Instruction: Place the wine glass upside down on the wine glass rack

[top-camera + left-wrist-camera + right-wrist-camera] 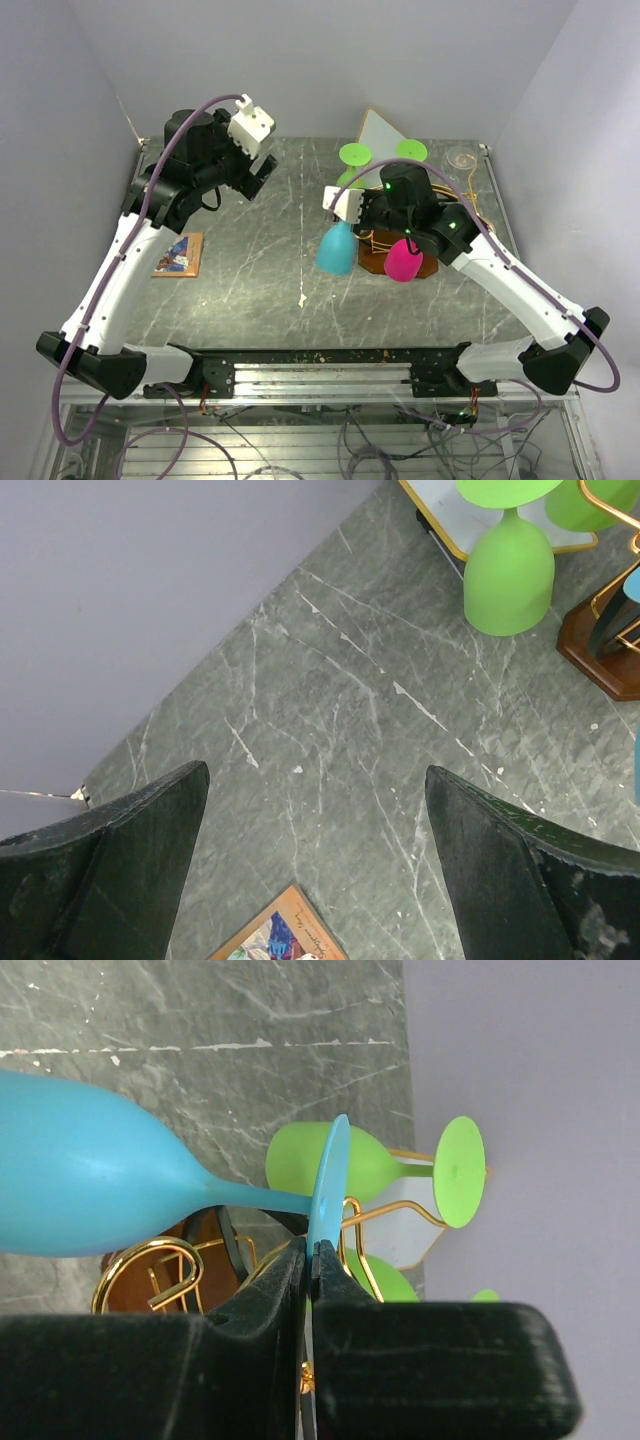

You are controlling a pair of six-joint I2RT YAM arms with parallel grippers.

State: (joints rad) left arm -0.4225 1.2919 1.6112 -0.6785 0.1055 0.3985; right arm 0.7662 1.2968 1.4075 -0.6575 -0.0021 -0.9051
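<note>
Right fingers: shut on foot rim of blue glass, bowl down, just beside rack. Left fingers: wide open, empty. Handling: keep inverted, slide stem into free arm, avoid pink glass

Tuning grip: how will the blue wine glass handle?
May pivot: the right gripper pinches only the thin foot edge of the blue wine glass, bowl far out. Opaque matte finish suggests plastic: probably light, not brittle.
</note>
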